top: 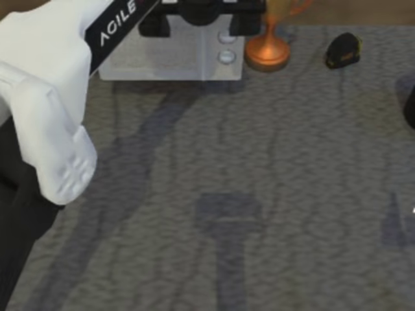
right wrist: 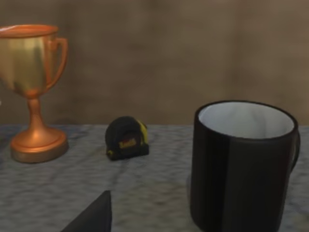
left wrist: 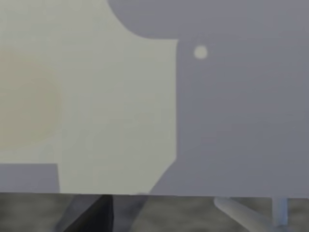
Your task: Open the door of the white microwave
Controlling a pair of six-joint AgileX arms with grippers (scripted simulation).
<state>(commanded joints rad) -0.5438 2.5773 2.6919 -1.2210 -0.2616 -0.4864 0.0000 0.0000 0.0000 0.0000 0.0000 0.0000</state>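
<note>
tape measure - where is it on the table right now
In the top view the tape measure lies at the far right of the table, just right of the gold trophy that stands beside the white microwave.

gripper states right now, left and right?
Left gripper: up at the white microwave, above its door; fingers cannot be told.
Right gripper: not in view.

Most of the desk [top: 214, 194] in front of the microwave [top: 175, 58] is left bare. The top of the microwave is overhung by the left arm [top: 45, 97], blocking access from above. Just right of the microwave, a trophy [top: 267, 50] is stood; further right a tape measure [top: 342, 50], with a gap between. A black mug [right wrist: 244, 164] is stood at the right edge.
</note>
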